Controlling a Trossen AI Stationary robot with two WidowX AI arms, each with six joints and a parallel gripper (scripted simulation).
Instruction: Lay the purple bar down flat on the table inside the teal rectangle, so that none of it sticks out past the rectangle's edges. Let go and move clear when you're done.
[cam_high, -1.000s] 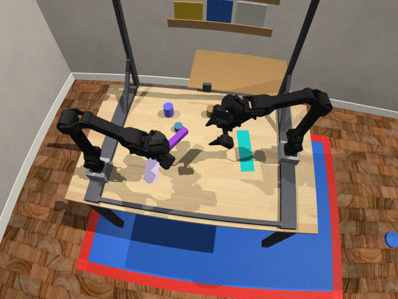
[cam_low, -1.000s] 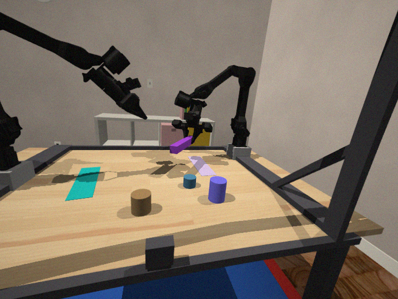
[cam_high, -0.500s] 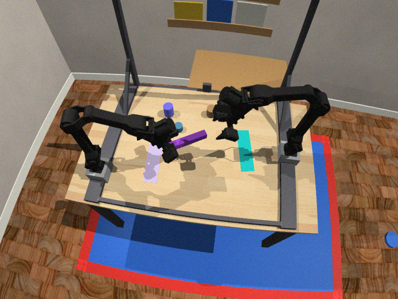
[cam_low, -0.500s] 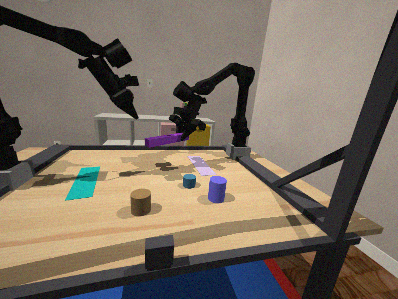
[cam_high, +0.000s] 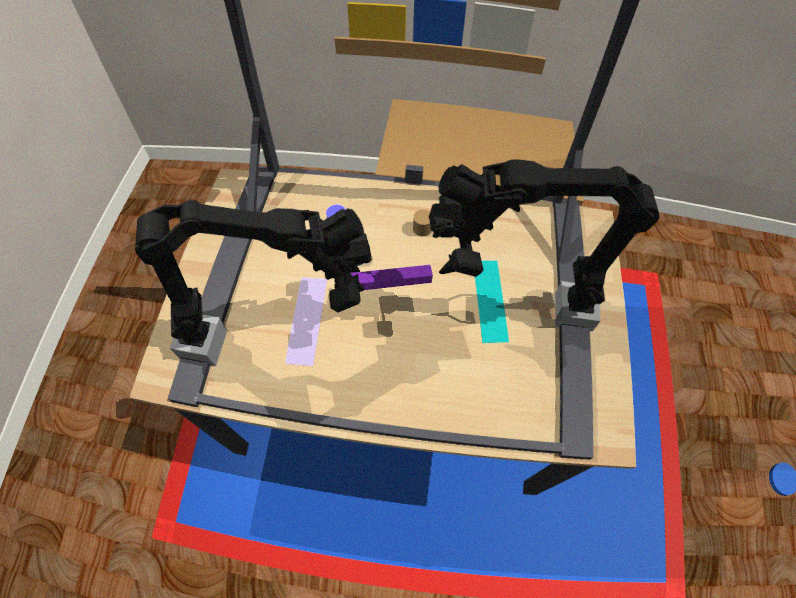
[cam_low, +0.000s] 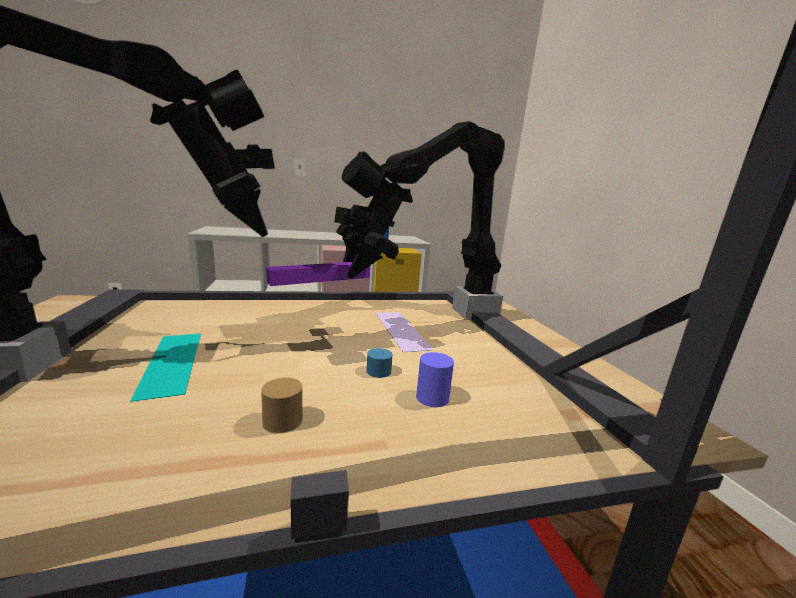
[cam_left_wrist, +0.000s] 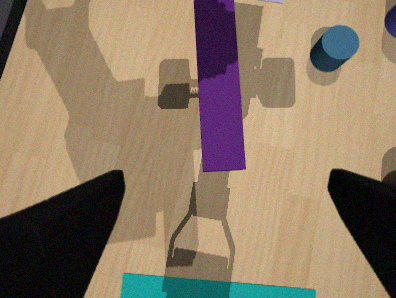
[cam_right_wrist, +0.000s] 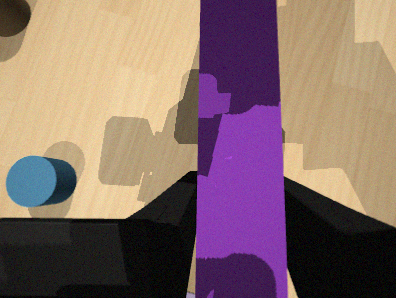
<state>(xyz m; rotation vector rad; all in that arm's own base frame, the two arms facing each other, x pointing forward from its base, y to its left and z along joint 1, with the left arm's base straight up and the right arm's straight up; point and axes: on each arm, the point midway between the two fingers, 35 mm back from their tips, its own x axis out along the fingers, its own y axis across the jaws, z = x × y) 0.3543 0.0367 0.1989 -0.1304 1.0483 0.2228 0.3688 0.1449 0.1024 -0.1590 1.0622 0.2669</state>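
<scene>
Right pincer (cam_high: 355, 280) (cam_low: 353, 271) (cam_right_wrist: 240, 175) was clamped on purple bar (cam_high: 402, 276) (cam_low: 308, 273) (cam_left_wrist: 222, 115) (cam_right_wrist: 240, 215), raised above table (cam_high: 398, 399) (cam_low: 212, 444) (cam_left_wrist: 280, 210) (cam_right_wrist: 115, 65); teal rectangle (cam_high: 494, 325) (cam_low: 168, 373) (cam_left_wrist: 270, 293) lay well apart from that pincer, past bar's free end; left pincer (cam_high: 440, 246) (cam_low: 264, 232) (cam_left_wrist: 227, 182) had fingers wide apart, nothing between.

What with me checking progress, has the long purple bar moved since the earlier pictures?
Yes: the purple bar has swung toward the flat teal rectangle.
</scene>
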